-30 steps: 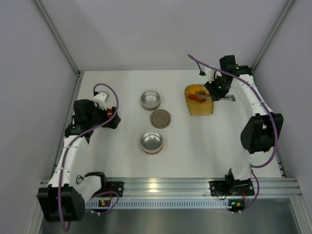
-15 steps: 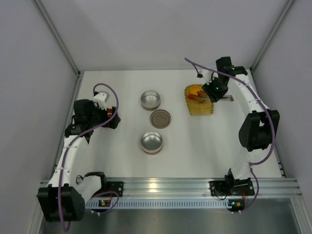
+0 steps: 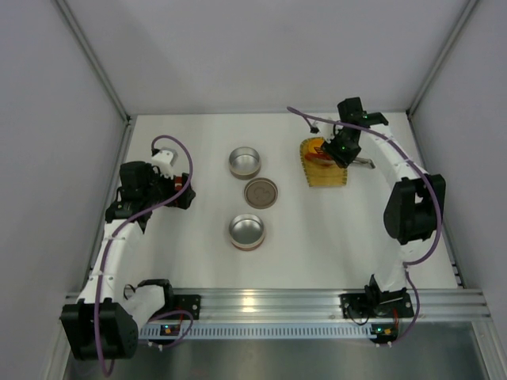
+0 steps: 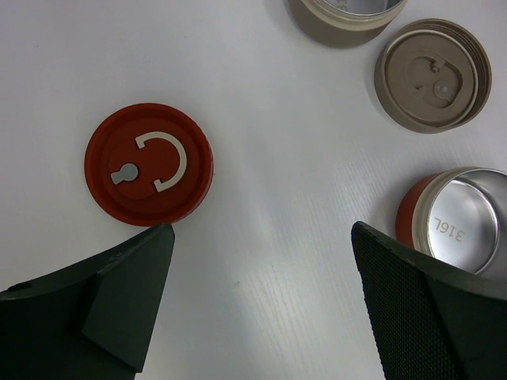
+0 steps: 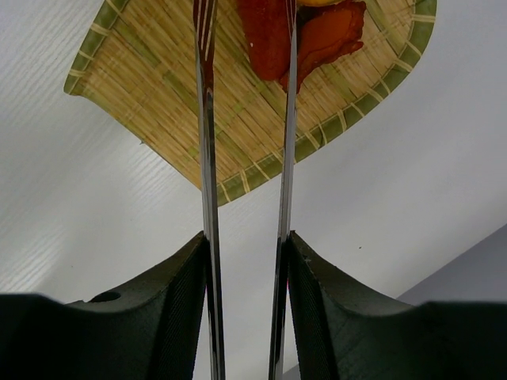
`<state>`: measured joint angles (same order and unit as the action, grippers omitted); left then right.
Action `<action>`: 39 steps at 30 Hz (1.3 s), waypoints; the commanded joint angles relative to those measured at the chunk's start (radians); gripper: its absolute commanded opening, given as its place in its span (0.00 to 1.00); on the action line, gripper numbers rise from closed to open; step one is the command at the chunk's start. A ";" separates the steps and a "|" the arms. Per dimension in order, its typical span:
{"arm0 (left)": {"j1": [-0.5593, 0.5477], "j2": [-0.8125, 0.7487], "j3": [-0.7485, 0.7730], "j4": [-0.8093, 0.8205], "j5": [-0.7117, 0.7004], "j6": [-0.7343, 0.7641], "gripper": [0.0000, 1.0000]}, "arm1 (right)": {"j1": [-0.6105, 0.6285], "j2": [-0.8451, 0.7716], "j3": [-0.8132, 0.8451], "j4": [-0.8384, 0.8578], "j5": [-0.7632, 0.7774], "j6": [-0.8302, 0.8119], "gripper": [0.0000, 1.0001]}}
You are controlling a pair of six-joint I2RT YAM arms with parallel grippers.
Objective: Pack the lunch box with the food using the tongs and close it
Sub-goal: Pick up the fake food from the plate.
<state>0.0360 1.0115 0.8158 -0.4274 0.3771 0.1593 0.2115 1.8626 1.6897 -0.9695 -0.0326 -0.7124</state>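
My right gripper (image 5: 247, 245) is shut on the silver tongs (image 5: 207, 158), whose two arms run out over the woven yellow tray (image 5: 158, 87) with a gap between them. One tong tip lies across the food, the red sausage pieces (image 5: 269, 32). An orange-yellow piece (image 5: 325, 2) peeks in at the top edge. From above, the right gripper (image 3: 342, 149) hovers at the tray (image 3: 325, 178). The lunch box stands apart as two steel tins (image 3: 245, 161) (image 3: 246, 231) and a brown lid (image 3: 261, 192). My left gripper (image 4: 261, 229) hangs open over bare table.
A red lid (image 4: 148, 176) with a cream C-shaped handle lies flat just past my left fingertips. The red-based tin (image 4: 463, 222), the brown lid (image 4: 433, 75) and the brown-walled tin (image 4: 344, 12) sit to its right. White enclosure walls (image 3: 95, 71) stand on three sides.
The right arm has dipped a little lower at the tray. Its jaws have eased wider, letting the tongs spread. The left arm has not moved.
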 commanded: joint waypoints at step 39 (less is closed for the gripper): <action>0.004 -0.008 0.051 0.003 0.006 0.002 0.98 | 0.016 -0.134 0.030 -0.058 -0.026 0.001 0.00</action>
<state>0.0360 1.0256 0.8211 -0.4301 0.3767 0.1593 0.2142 1.8111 1.6573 -0.9901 -0.0166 -0.7319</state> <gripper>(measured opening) 0.985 0.305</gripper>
